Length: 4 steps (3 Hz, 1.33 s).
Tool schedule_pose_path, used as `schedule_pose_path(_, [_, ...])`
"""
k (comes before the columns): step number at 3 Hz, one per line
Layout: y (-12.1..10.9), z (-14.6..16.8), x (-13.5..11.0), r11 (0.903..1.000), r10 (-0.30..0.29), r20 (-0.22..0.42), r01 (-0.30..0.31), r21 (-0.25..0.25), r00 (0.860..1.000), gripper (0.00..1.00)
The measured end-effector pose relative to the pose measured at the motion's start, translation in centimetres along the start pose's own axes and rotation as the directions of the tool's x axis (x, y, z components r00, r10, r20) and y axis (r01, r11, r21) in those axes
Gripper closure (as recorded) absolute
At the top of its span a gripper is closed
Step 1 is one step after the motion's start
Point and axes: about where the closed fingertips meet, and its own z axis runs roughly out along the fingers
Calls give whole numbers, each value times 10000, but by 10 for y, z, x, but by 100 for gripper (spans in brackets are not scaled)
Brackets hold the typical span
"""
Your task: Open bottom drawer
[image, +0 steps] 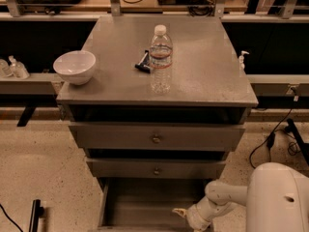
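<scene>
The grey cabinet has three drawers. The bottom drawer (pixel 145 202) is pulled out toward the camera, and I look down into its bare grey inside. Its front runs along the lower edge of the view, mostly cut off. My gripper (pixel 179 211) sits low over the drawer's front right part, at the end of the white arm (pixel 219 199) that comes in from the lower right. The middle drawer (pixel 156 168) and the top drawer (pixel 156 137) are shut, each with a small round knob.
On the cabinet top (pixel 203 66) stand a water bottle (pixel 160 59), a white bowl (pixel 75 66) at the left edge and a small dark item (pixel 142 62). My white base (pixel 280 199) fills the lower right. Cables lie on the floor at right.
</scene>
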Motion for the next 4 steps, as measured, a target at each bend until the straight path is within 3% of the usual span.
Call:
schedule_pose_path(1, [-3, -30, -18, 9937, 317, -417, -270, 1091, 9986, 15])
schedule_pose_path(2, [-23, -62, -28, 9657, 609, -862, -368, 2571, 9944, 38])
schedule_pose_path(4, [-36, -52, -26, 9598, 750, -693, -531, 2756, 9948, 85])
